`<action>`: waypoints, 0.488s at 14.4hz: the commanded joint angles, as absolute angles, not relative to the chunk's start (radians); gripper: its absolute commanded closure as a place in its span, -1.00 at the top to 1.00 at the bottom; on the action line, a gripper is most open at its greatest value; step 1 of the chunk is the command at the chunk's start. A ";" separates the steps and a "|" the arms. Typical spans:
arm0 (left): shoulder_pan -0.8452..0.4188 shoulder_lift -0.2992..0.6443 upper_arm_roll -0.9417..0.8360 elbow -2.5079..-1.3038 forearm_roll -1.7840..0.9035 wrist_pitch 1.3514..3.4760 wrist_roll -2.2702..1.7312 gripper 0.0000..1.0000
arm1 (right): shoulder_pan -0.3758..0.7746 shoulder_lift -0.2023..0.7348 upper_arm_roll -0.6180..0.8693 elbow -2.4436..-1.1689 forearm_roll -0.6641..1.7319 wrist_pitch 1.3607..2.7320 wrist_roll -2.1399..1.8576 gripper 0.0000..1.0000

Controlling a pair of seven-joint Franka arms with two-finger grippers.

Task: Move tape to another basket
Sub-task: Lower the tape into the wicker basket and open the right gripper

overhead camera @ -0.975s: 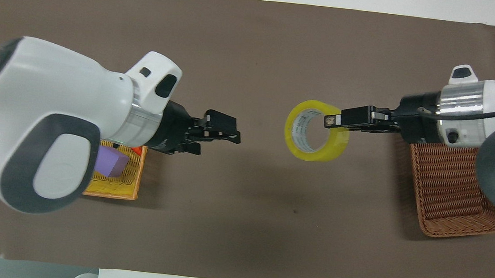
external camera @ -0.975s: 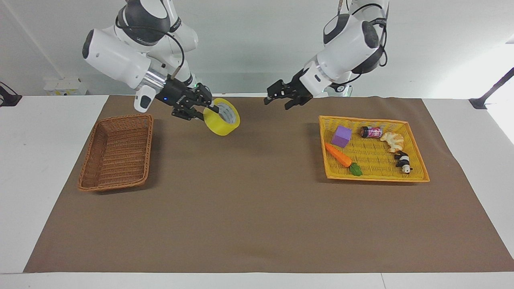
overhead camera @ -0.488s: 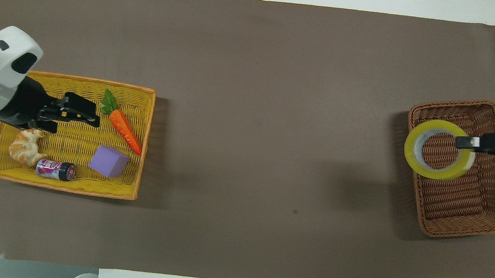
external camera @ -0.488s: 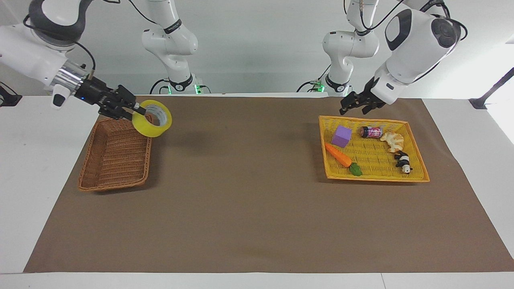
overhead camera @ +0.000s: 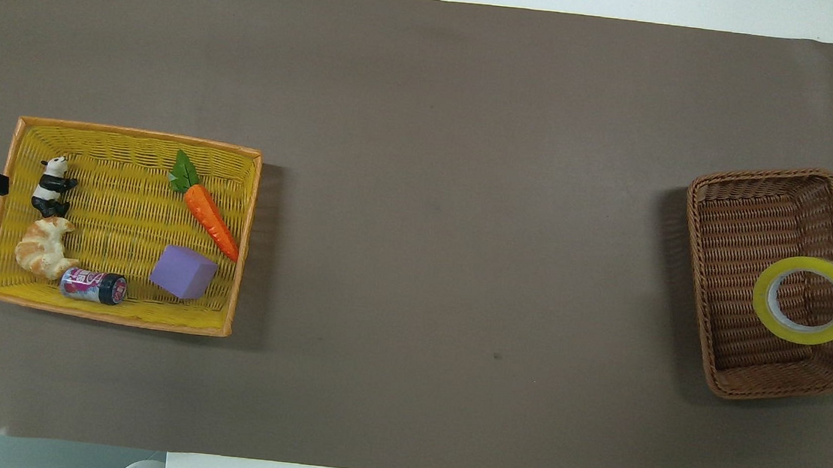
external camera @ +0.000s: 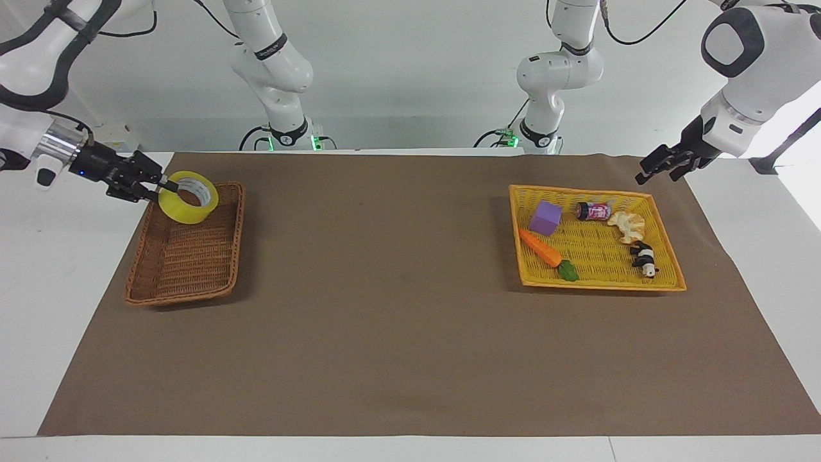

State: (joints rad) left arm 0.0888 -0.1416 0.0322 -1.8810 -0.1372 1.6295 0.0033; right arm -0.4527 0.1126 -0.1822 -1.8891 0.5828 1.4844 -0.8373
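The right gripper (external camera: 156, 187) pinches the wall of the tape (external camera: 188, 197), one finger through the core, holding it in the air over the basket (external camera: 186, 253), about midway along its length. The roll looks light and stiff with a slick outer face, so the wall is the sound place to grip (the round outside would likely slip). The left gripper (external camera: 660, 169) waits, jaws spread, over the mat near the tray (external camera: 667, 260). Two seconds ago the tape hung over mid-table and the left gripper was close to it.
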 commanded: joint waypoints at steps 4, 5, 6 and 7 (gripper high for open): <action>0.087 -0.143 0.005 -1.876 -0.117 1.664 0.005 0.99 | -0.489 0.262 -0.166 -1.855 0.643 1.497 -1.003 -1.00; 0.087 -0.143 0.005 -1.876 -0.117 1.670 0.005 0.99 | -0.488 0.273 -0.167 -1.856 0.643 1.506 -1.023 -1.00; 0.087 -0.143 0.005 -1.876 -0.117 1.680 0.006 0.99 | -0.488 0.276 -0.166 -1.862 0.643 1.520 -1.032 -1.00; 0.087 -0.141 0.005 -1.873 -0.117 1.684 0.005 0.99 | -0.486 0.287 -0.166 -1.867 0.647 1.522 -1.034 -1.00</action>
